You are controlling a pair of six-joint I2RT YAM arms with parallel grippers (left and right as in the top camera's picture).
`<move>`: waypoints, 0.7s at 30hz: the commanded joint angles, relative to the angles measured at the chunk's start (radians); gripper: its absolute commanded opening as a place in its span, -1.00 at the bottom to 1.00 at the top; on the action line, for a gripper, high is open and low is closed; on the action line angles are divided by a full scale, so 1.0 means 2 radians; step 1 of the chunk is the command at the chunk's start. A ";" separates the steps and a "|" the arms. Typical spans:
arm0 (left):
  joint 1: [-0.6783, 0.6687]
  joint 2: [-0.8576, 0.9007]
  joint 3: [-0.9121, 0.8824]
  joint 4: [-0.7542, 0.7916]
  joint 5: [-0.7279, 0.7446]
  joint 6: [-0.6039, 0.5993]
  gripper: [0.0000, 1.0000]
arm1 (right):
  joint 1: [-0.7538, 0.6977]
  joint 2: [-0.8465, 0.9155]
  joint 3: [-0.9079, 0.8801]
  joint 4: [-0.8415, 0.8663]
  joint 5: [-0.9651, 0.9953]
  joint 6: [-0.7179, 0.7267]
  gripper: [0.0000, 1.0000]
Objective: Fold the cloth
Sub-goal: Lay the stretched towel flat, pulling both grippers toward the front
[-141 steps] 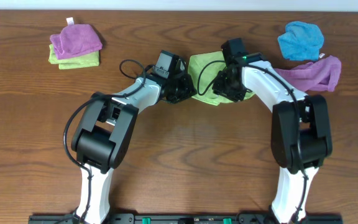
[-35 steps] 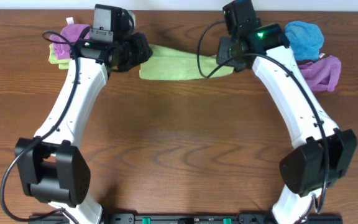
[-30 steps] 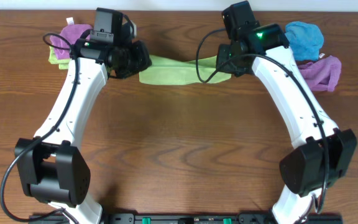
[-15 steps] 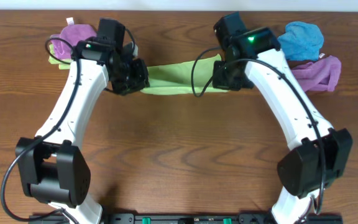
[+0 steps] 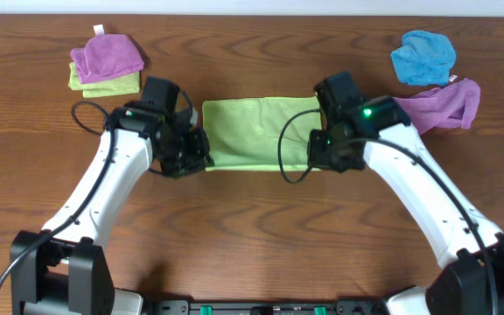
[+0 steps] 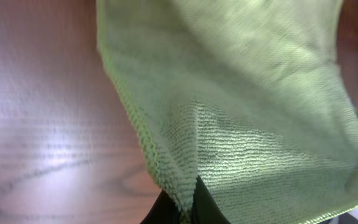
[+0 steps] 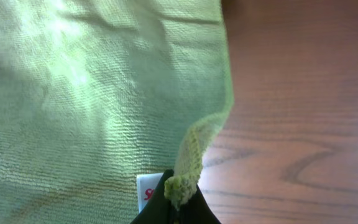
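The left gripper (image 6: 188, 205) is clamped on the near left corner of the cloth (image 5: 256, 131), with the hem pinched between its fingertips. The right gripper (image 7: 178, 202) grips the near right corner likewise (a white tag (image 7: 146, 191) sits just beside its fingers). The cloth is held up above the table (image 5: 252, 227), its long axis running from one gripper to the other and its far edge pointing away from both. Beyond the right gripper lie a purple cloth (image 5: 444, 101) and a blue cloth (image 5: 423, 54).

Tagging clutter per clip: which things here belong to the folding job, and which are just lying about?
In the job: lime-green cloth, left gripper, right gripper, both pinching it.
Lying about: purple cloth on a green cloth; blue cloth; second purple cloth.
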State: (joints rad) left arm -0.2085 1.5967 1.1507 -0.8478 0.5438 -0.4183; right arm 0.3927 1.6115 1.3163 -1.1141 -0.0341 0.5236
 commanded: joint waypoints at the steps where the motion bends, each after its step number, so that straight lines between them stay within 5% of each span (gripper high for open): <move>1: 0.001 0.002 -0.041 0.005 -0.049 0.000 -0.88 | 0.001 -0.003 -0.049 0.007 0.052 0.010 -0.98; 10: -0.028 0.002 -0.117 0.061 -0.055 0.000 -0.88 | 0.030 -0.003 -0.179 0.095 0.054 0.060 -0.97; 21: -0.028 0.002 -0.158 0.069 -0.068 0.017 -0.88 | 0.030 -0.003 -0.191 0.088 0.075 0.077 -0.97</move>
State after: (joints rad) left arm -0.2829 1.5982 0.8501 -0.6979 0.5247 -0.4141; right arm 0.4644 1.6112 0.9535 -0.9154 -0.0319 0.6601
